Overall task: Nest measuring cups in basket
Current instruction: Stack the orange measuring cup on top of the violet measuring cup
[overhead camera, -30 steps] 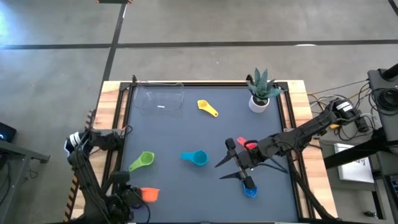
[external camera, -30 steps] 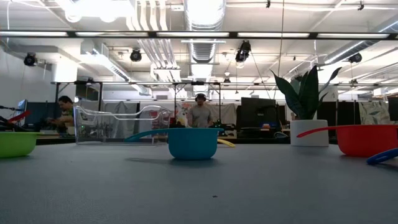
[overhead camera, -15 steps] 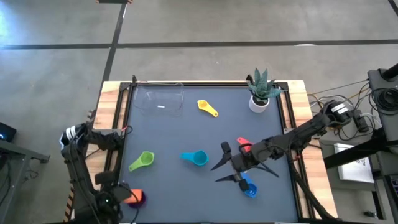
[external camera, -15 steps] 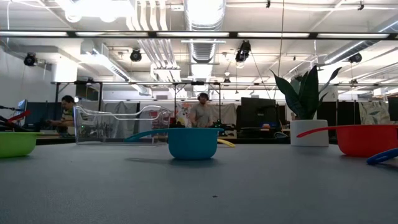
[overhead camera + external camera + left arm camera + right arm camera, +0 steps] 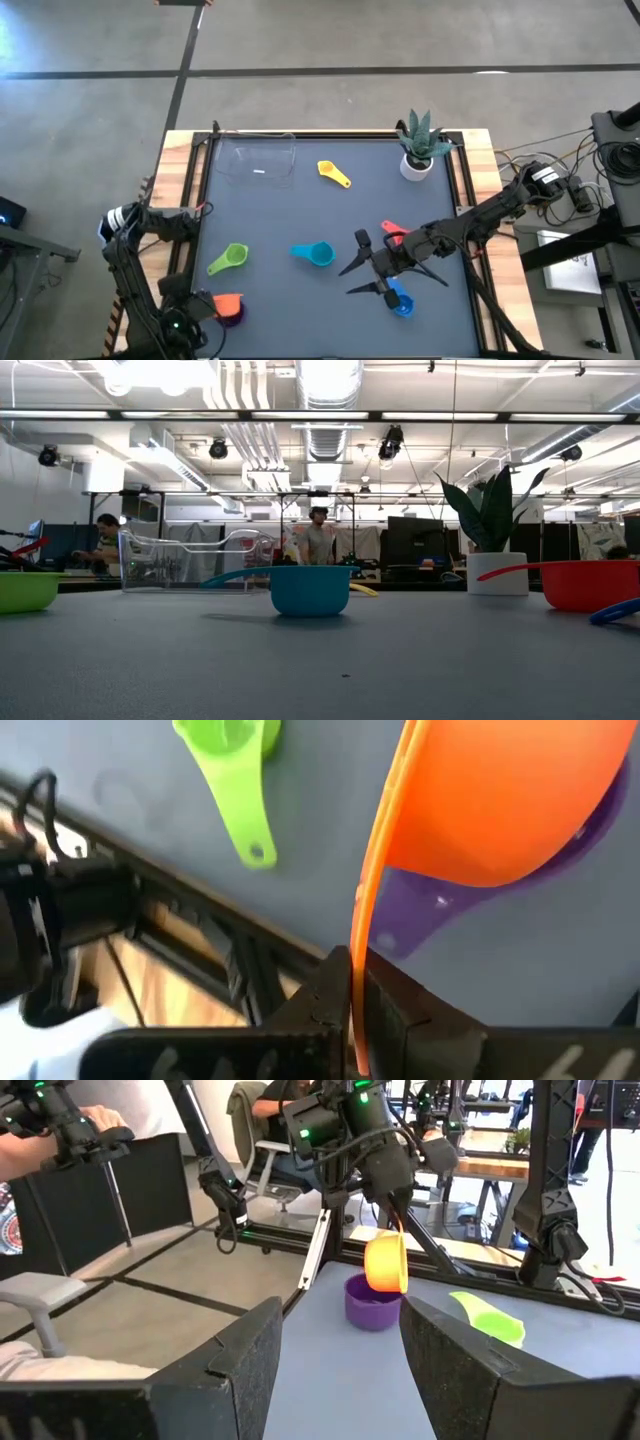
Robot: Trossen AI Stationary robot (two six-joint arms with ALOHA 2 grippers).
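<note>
Left gripper point(image 5: 352, 1020), table's 7 o'clock corner: clamped on orange cup point(image 5: 500, 800) handle, bowl poised over purple cup point(image 5: 560, 860) for nesting. Right gripper point(image 5: 362, 265), spread wide near 5 o'clock, above blue cup point(image 5: 401, 304). Basket point(image 5: 262, 160) at 11 o'clock, holding no cups.

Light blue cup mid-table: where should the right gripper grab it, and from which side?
Probably the flat handle, from above, fingers across its width. The light blue cup sits upright, and the handle juts out at rim height toward the table's left, off the surface. The open right gripper is on the bowl's side.
</note>
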